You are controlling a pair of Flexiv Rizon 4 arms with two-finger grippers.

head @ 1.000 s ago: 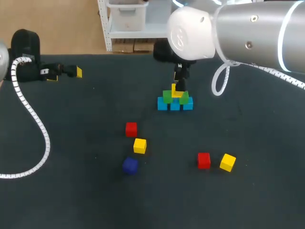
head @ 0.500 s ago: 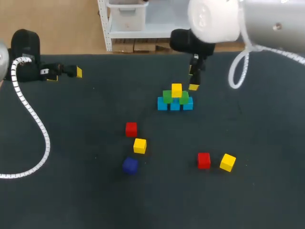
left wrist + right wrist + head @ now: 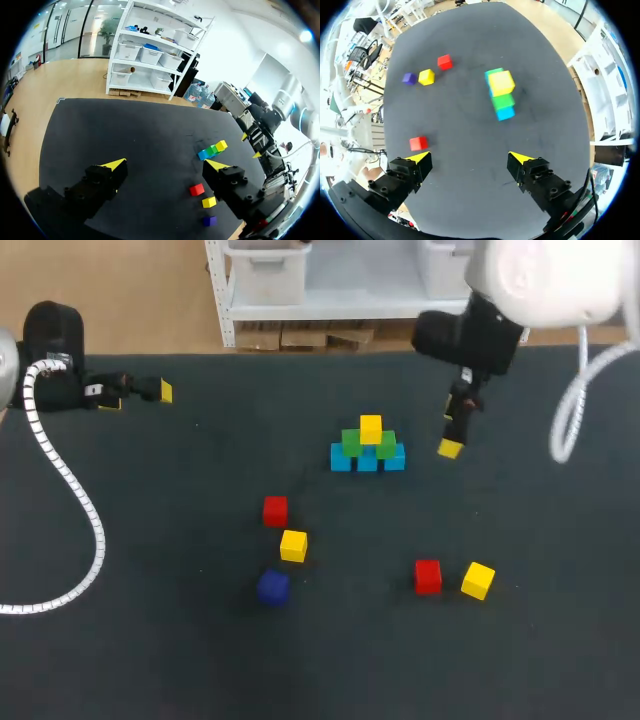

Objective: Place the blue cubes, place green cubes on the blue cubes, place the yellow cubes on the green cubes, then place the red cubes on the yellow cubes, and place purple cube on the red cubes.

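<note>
The right gripper (image 3: pixel 450 435) hangs over the black table (image 3: pixel 560 640), just to the right of the little tower, and it does not touch it. Its two fingers are wide apart and there is nothing between them. The tower stands near the middle of the far side of the table. At the bottom is a row of blue cubes (image 3: pixel 367 459). The green cubes (image 3: pixel 353 442) sit on the blue ones, and the top yellow cube (image 3: pixel 371 428) sits on the green ones, in the middle. The other cubes lie loose on the near side. The left red cube (image 3: pixel 275 510), the left yellow cube (image 3: pixel 293 545) and the purple cube (image 3: pixel 273 586) lie near each other, one after the next. Off to the right, the right red cube (image 3: pixel 428 576) lies just beside the right yellow cube (image 3: pixel 478 580). The left gripper (image 3: pixel 138 398) is at the far left of the table, well apart from all the cubes. Its fingers are apart too and hold nothing. A white curly cable (image 3: pixel 70 490) lies on the table by the left arm.
</note>
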